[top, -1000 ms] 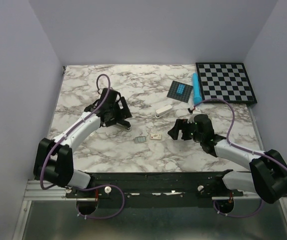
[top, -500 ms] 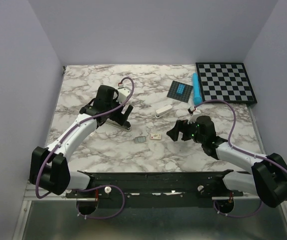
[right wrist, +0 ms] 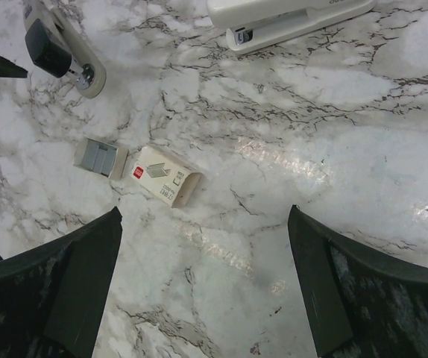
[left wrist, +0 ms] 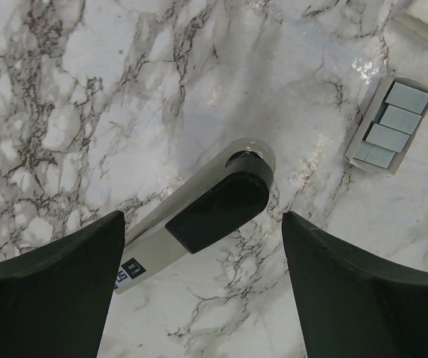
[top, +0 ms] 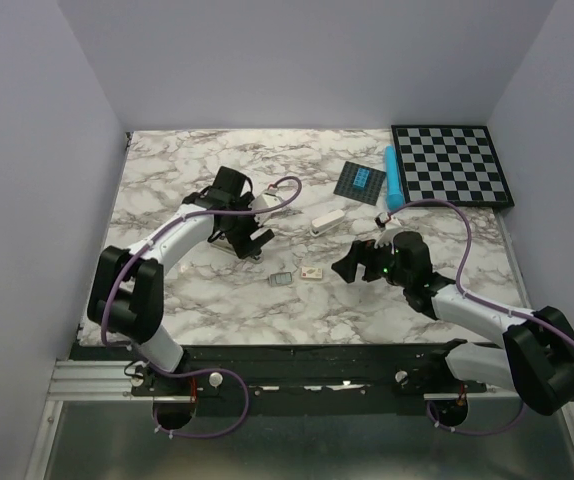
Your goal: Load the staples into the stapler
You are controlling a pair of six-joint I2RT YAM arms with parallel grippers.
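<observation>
The stapler [left wrist: 214, 212] lies flat on the marble, a black top on a pale silvery bar with a round rivet at one end. My left gripper [left wrist: 203, 220] hovers over it, open, a finger on each side and apart from it; its far end is hidden behind the left finger. The staples [left wrist: 393, 123] are grey strips in a small tray [top: 280, 280] to the right, next to their white box [top: 313, 272]. My right gripper [right wrist: 204, 210] is open over bare marble, just right of the box [right wrist: 162, 175] and staples [right wrist: 98, 158]. The stapler [right wrist: 61, 48] also shows there.
A white stapler lies behind the box. Farther back right are a dark tile with blue squares [top: 360, 181], a blue cylinder [top: 394, 178] and a chessboard [top: 452, 165]. Grey walls close in the table [top: 167, 290] on three sides.
My left arm has turned its wrist, keeping the open gripper over the stapler. The right gripper edged slightly left toward the box.
</observation>
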